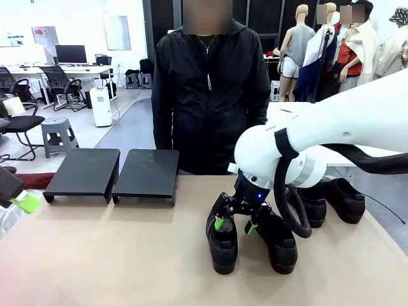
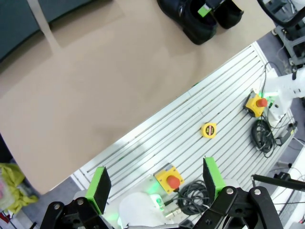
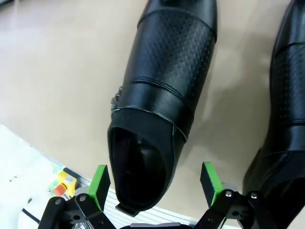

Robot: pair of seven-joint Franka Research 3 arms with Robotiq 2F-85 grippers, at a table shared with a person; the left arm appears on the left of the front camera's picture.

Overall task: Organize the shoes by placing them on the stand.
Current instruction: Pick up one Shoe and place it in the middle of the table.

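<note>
1. Right wrist view: your right gripper [image 3: 155,183] holds its jaws wide, with the green pads [image 3: 100,183] on either side of the heel end of a glossy black leather slip-on loafer [image 3: 167,71]. The shoe is not clamped, and you cannot tell whether either pad touches it.
2. That loafer lies flat on the tan table [image 3: 57,71], toe pointing away from the camera. A second matching black loafer [image 3: 288,95] lies just beside it.
3. In the front view you see this pair near the table's middle, toes toward the far side. Two more black loafers [image 1: 344,197] stand farther right, partly behind the white right arm [image 1: 306,146].
4. Two flat black stands [image 1: 83,171] sit side by side at the far left, well apart from all four shoes.
5. Your left gripper [image 2: 156,183] also has its jaws wide, with nothing between them. It hangs past the table's near edge, over a slotted metal base [image 2: 190,119] that carries yellow boxes with red buttons [image 2: 169,179].
6. A person in a black jacket [image 1: 210,95] stands at the far side.
</note>
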